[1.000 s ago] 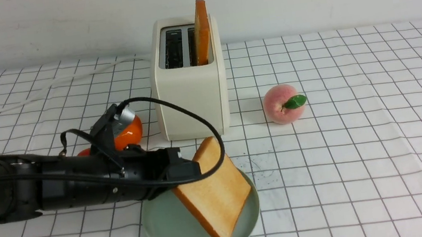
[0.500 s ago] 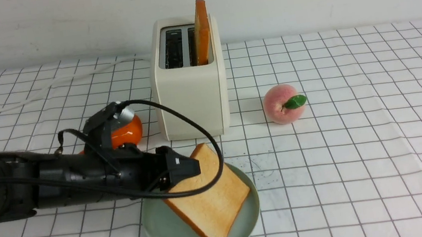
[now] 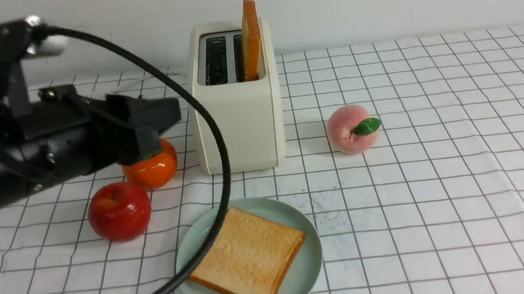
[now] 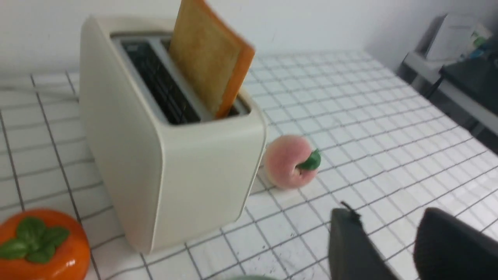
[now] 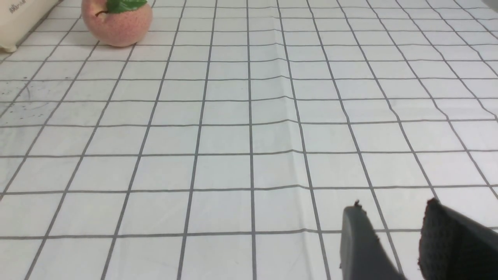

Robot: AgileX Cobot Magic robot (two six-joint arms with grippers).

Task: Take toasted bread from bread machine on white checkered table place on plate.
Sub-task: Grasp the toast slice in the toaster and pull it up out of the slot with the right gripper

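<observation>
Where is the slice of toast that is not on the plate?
In the front view, the toast stands upright in the right slot of the toaster, near the back edge of the table; the peach lies to the right of the toaster.

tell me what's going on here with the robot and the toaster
A two-armed robot is moving toast from a toaster onto a plate. One slice of toast lies flat on the plate, and the second slice stands in the toaster's right-hand slot. The left gripper is open and empty, raised beside the toaster. The right gripper, also open, hangs low over the table and holds nothing.
</observation>
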